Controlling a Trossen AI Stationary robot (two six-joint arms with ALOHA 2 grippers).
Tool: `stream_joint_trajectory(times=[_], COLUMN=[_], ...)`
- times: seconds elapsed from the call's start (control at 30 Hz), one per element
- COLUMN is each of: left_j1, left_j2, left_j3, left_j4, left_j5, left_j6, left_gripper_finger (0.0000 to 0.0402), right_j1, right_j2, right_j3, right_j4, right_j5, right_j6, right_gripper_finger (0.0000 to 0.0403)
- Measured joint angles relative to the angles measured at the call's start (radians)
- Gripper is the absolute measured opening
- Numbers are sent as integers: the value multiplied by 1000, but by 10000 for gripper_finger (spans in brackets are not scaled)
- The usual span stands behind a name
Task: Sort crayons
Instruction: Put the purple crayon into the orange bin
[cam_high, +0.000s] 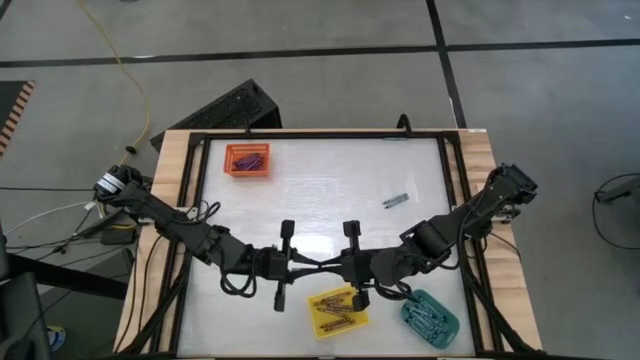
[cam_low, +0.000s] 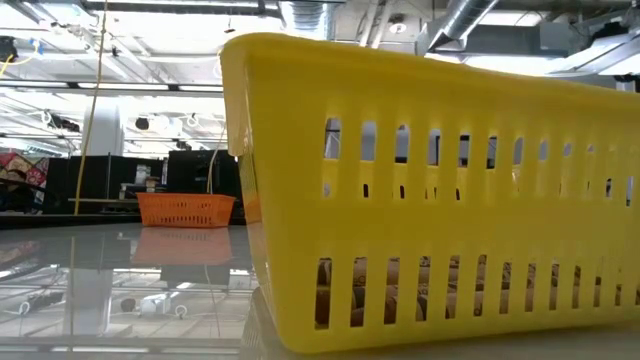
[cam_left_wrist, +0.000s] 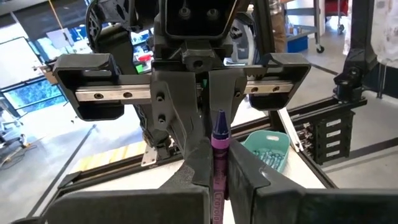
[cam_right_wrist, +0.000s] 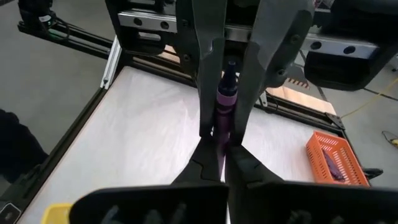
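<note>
Two dark two-finger grippers meet tip to tip over the table's near middle, both clamped on one purple wax crayon (cam_left_wrist: 218, 138). The left gripper (cam_high: 312, 266) pinches one end between its closed fingers; the right gripper (cam_high: 333, 266) pinches the other end, its fingers likewise closed on it. Just below them sits a yellow slotted plastic tray (cam_high: 337, 311) holding brownish-red crayons (cam_high: 335, 304). Beside it, toward the right arm, a teal slotted tray (cam_high: 431, 316) holds pale blue crayons. A single teal-blue crayon (cam_high: 397, 200) lies loose on the white tabletop (cam_high: 320, 190). An orange slotted tray (cam_high: 247, 160) with purple crayons stands at the far left corner.
</note>
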Motion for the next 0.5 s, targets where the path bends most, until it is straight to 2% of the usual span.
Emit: stream_joint_trajectory(times=[0.1,0.27,0.4,0.5], left_j1=[1,11,33,56], left_j2=[0,-1,-17,-43], left_j3=[0,0,0,0], left_j4=[-20,-88,-204,-305], left_j5=[-2,0,-30,-84], left_j6=[1,9,13,45], left_gripper_finger=[3,2,2,2], right_j1=[-6,-14,-21,-27], right_j2=[0,0,-1,0], right_j3=[0,-1,0,0], right_j4=[-21,-121,-260,-373], right_j5=[7,84,142,146], right_j6=[30,109,235,358], right_gripper_finger=[17,84,140,171])
